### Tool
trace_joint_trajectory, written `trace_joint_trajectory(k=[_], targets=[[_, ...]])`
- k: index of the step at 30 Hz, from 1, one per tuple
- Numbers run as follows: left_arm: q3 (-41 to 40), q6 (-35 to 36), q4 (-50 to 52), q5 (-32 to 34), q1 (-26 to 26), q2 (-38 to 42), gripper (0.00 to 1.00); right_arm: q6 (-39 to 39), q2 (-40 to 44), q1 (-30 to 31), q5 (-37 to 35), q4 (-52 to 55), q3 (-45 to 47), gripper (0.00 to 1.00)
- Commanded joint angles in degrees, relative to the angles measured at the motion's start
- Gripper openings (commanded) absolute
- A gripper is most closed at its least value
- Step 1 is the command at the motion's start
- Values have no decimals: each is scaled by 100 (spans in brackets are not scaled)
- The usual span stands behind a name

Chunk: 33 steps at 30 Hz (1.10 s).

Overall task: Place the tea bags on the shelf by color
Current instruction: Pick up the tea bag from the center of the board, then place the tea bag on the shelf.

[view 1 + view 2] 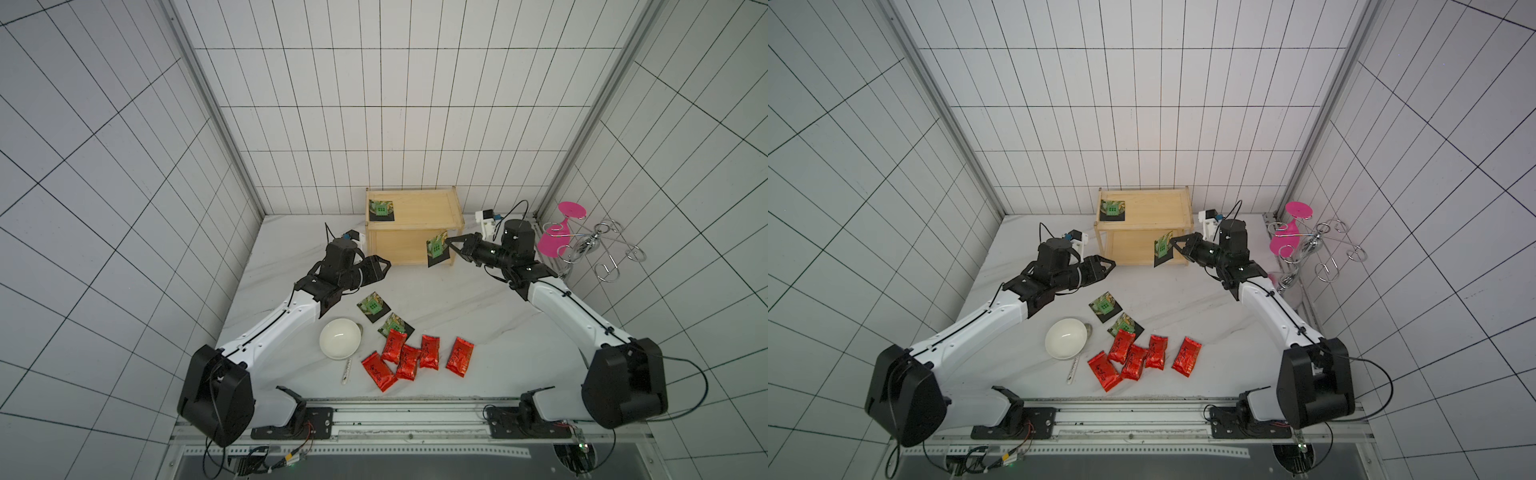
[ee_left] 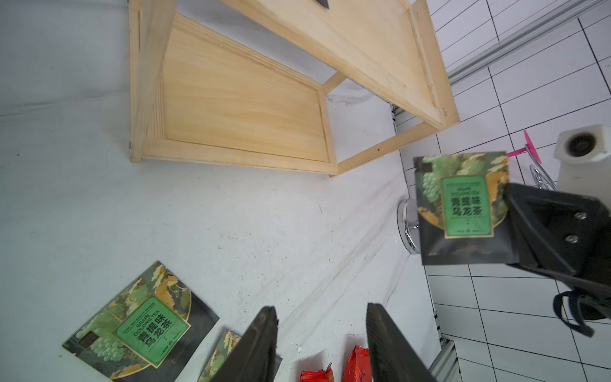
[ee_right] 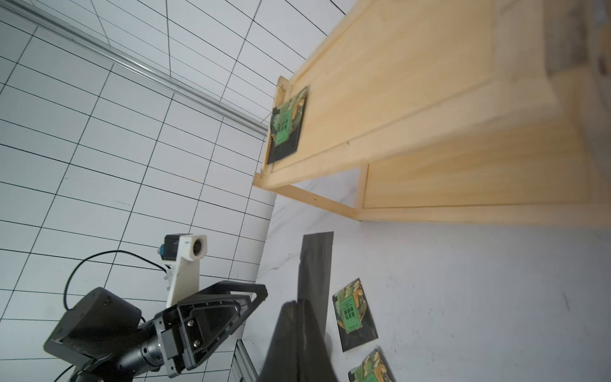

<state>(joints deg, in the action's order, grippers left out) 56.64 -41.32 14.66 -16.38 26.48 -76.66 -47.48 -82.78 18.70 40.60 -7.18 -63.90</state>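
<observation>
Five red pouches [image 1: 407, 362] lay unsorted near the worktop's [image 1: 490, 316] front edge, two black sachets [image 1: 375, 306] just beyond. The left jaws hung open, empty; the right jaws gripped a third sachet [image 1: 437, 248] before the shelf [image 1: 424, 214], whose top board held only one sachet [image 1: 381, 210], at its far-left corner.

Bowl [image 1: 340, 343] touches perhaps a spoon [image 1: 346, 372]; wire stand [image 1: 584, 247] apart.

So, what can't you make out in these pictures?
Red pouches: markings too small to read, both top views.
Shelved sachet: cut off by the left wrist view's edge.
Held sachet: only its plain dark side shows, right wrist view.
Lower shelf board: rear hidden under the top board, top views.
</observation>
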Motion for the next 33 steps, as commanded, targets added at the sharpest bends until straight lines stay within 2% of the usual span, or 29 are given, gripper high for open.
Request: trace_joint_trajectory(k=[1,8,17,22,33], targets=[[-87,207,213,-63,-196,7,48,81,-655,-41,110,116,-938,0],[91,318,275,-343,-476,-300,48,117,-2309,-35,178,388,-2900,0],[128,248,301,-532,-486,-490,48,708,-3779,28,-272,2073,-4998,0],[128,265,301,-548,-530,-497,48,1052,-4135,96,-423,2696,-5526,0],[58,242,276,-555,-582,-481,48,1293,-4483,238,-492,3099,-6111,0]])
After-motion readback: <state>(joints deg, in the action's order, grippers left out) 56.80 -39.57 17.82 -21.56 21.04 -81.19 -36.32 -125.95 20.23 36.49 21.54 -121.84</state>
